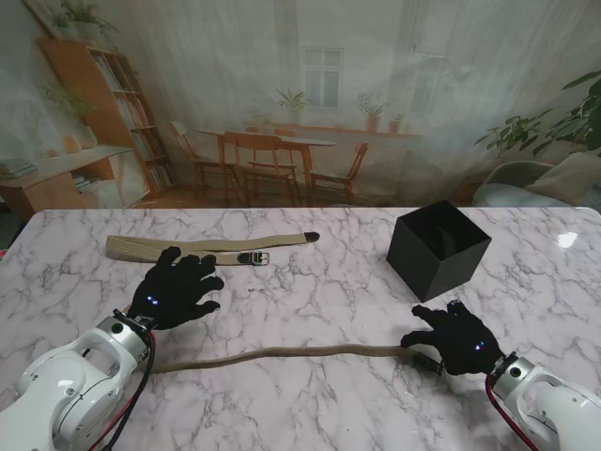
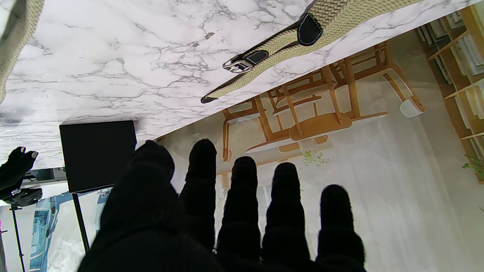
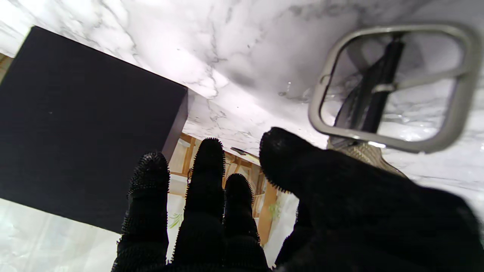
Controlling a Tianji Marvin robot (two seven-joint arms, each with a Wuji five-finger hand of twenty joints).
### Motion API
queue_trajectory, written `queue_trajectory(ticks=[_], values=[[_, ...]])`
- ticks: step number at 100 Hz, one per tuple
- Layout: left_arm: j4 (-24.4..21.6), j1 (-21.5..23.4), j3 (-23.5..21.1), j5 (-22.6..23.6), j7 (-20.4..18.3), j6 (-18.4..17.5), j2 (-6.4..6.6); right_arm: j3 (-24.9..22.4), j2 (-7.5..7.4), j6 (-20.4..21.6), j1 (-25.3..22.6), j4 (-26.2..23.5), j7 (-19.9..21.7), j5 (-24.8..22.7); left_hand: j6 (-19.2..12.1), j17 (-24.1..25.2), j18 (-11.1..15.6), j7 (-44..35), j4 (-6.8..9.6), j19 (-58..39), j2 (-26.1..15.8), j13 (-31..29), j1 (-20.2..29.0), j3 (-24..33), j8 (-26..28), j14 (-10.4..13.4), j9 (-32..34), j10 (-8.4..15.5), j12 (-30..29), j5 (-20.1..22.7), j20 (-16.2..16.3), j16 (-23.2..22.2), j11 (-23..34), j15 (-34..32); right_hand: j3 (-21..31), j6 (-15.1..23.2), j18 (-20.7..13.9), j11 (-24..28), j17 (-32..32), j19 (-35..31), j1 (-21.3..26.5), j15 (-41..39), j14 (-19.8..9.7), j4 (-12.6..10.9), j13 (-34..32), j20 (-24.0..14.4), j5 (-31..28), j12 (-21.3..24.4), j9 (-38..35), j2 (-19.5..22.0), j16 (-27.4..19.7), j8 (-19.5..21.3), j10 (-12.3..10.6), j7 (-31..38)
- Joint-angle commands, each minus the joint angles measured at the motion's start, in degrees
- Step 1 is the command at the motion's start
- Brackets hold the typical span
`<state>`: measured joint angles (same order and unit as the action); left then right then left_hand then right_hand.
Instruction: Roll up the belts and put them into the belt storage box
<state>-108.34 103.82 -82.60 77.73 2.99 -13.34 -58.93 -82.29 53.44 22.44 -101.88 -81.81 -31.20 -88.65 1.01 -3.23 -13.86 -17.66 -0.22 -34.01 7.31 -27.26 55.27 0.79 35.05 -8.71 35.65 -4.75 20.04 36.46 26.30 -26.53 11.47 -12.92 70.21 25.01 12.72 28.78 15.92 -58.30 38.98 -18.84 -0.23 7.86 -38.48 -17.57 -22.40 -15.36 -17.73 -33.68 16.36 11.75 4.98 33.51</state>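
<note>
Lower frame: long tan woven belt (image 1: 282, 354) lying left-right; black-gloved right hand (image 1: 457, 340) part open at its buckle end; left hand (image 1: 174, 288) spread, empty.

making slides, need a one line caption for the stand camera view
Right hand rests on one end of the near belt, left hand open between it and the far belt, black storage box empty.

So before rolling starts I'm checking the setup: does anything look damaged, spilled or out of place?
Nothing stands out. Both woven belts lie flat on the marble: one farther from me, one nearer, its buckle at the right hand. The black storage box stands upright.
</note>
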Motion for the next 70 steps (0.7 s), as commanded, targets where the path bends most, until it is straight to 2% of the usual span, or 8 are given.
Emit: queue_trajectory(ticks=[1,19,30,40,54,65,70], values=[[0.16,-0.04,0.16,0.10,-0.78,0.04,0.00,-0.16,0.23,-0.49,-0.79,0.65,-1.05,-0.53,0.45,0.64,-2.43,0.34,-0.86,0.89,-2.00,-0.42,2.59,-1.22,0.61,-0.86,1.12,-1.02,0.54,0.01,0.66,0.09,-0.66,0.58,1.77,1.50,0.72,-0.73,0.06,0.47,0.49,1.43,1.37,-1.06,-0.52,0.60,2.33,0.11,-0.18,1.45,-0.91,0.87,0.87,0.29],[0.17,0.06,0.02,0.33,-0.49,0.15,0.00,-1.52,2.32,2.67,-2.08,-0.11,-1.76,6.47,0.43,0.67,-2.50,0.23,-0.84,0.93,-1.92,-0.42,2.85,-1.16,0.65,-0.92,1.09,-1.05,0.54,0.07,0.67,0.08,-0.67,0.57,3.16,5.21,0.89,-1.27,-0.71,0.88,6.75,1.73,1.31,-1.64,-0.71,0.89,-11.91,0.32,-3.45,2.83,-0.98,2.35,-1.33,4.94],[0.16,0.15,-0.11,0.61,-0.23,0.22,0.01,-1.75,2.86,3.35,-2.82,-0.80,-1.15,8.02,0.34,0.65,-2.45,0.19,-0.86,0.92,-1.95,-0.50,2.93,-1.16,0.65,-0.83,1.17,-0.92,0.54,0.05,0.68,0.07,-0.63,0.54,4.55,7.41,1.04,-2.65,-1.03,1.23,8.22,2.30,1.43,-1.85,-0.43,1.01,-17.94,0.68,-4.65,2.51,-1.04,3.46,-2.35,6.79],[0.18,0.23,-0.20,0.66,-0.06,0.29,0.00,-1.15,2.70,3.32,-2.71,-0.85,-0.14,7.67,0.39,0.69,-2.48,0.13,-0.85,0.96,-1.92,-0.43,3.26,-1.09,0.67,-0.87,1.15,-1.10,0.54,0.06,0.67,0.09,-0.64,0.58,5.31,8.23,1.01,-3.01,-1.23,1.46,8.59,2.62,1.43,-1.85,-0.11,1.09,-19.88,0.76,-4.78,2.61,-1.15,3.86,-2.56,7.58],[0.20,0.14,-0.10,0.70,-0.27,0.22,0.03,0.16,2.08,2.30,-1.66,-0.34,0.46,5.92,0.31,0.81,-2.50,0.09,-0.87,1.10,-1.98,-0.42,3.31,-1.16,0.65,-0.89,1.18,-1.01,0.53,0.02,0.61,0.11,-0.63,0.61,5.48,8.04,0.92,-3.52,-1.35,1.78,8.78,2.94,1.40,-1.67,0.43,1.24,-19.46,0.88,-4.29,3.28,-1.32,3.90,-2.51,7.24],[0.23,0.06,-0.03,0.71,-0.36,0.06,0.05,0.50,1.71,1.37,-0.95,-0.03,0.96,4.67,0.23,0.80,-2.54,0.05,-0.89,1.15,-2.08,-0.45,3.61,-1.10,0.65,-0.84,1.16,-0.93,0.53,-0.03,0.58,0.11,-0.64,0.60,5.26,7.19,0.88,-3.28,-1.50,1.79,8.94,2.91,1.47,-1.55,0.86,1.31,-17.45,0.68,-3.74,3.97,-1.41,3.69,-2.42,6.26],[0.24,0.04,-0.01,0.66,-0.42,0.04,0.05,0.34,1.47,0.74,-0.85,-0.16,1.24,3.62,0.24,0.81,-2.54,0.04,-0.91,1.18,-2.22,-0.45,3.51,-1.17,0.64,-0.81,1.20,-0.98,0.53,-0.03,0.57,0.11,-0.62,0.60,4.70,6.15,0.84,-3.00,-1.33,1.63,8.74,2.71,1.49,-1.43,0.68,1.30,-14.81,0.54,-3.98,4.36,-1.42,3.32,-2.26,5.00]])
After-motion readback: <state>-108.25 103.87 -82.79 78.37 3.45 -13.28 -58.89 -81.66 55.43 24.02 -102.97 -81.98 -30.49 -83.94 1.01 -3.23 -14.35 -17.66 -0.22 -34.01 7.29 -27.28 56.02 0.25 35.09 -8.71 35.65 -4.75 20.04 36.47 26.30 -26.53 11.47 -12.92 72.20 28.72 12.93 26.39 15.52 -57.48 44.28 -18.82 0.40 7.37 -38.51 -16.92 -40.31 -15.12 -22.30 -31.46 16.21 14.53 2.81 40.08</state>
